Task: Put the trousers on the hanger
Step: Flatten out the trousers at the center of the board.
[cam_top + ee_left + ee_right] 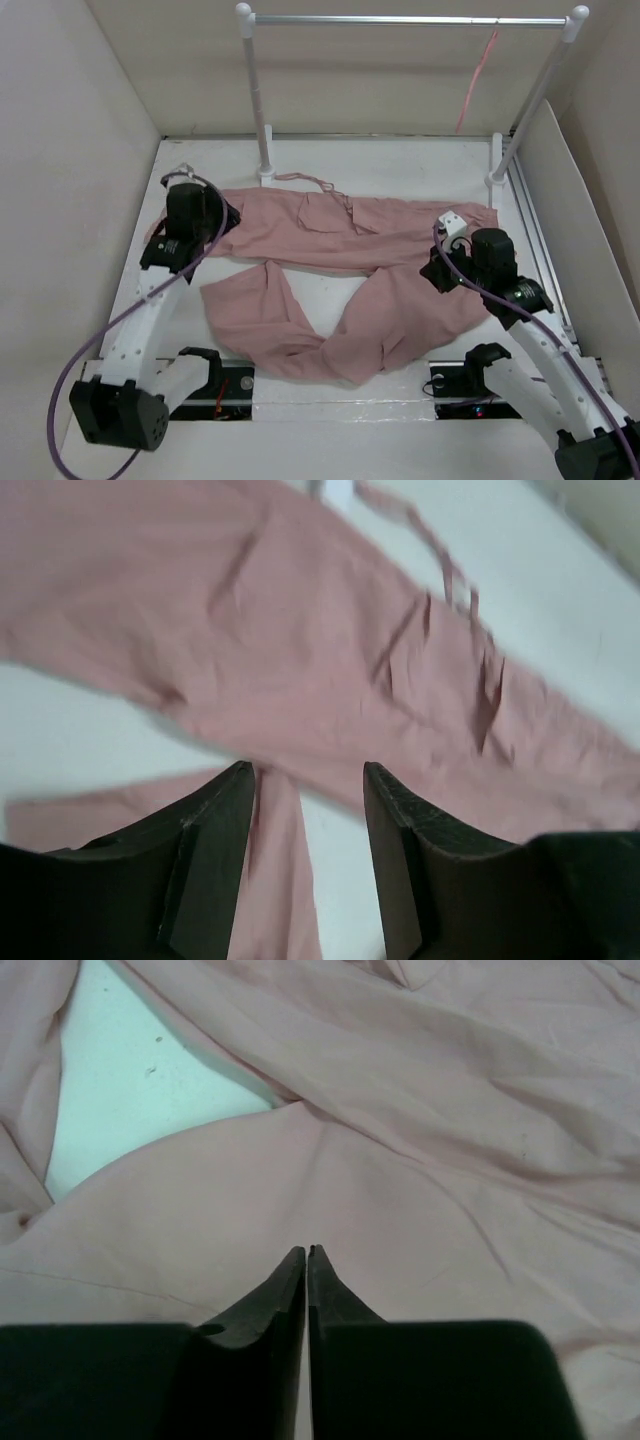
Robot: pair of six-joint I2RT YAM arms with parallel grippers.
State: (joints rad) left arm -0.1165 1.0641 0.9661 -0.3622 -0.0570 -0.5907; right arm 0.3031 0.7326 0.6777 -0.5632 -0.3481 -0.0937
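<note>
One pair of large dusty-pink soft fabric trousers lies rumpled on the white table. A long band stretches left to right, and two folded lengths meet in a V toward the near edge. A cargo pocket and a thin pink drawstring show at the far side. The left gripper hovers over the cloth, jaws apart. The right gripper has its fingers pressed together above a fold.

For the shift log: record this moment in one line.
trousers: spread on table | hanger: standing behind trousers | left pincer: open over trousers | right pincer: shut over trousers
</note>
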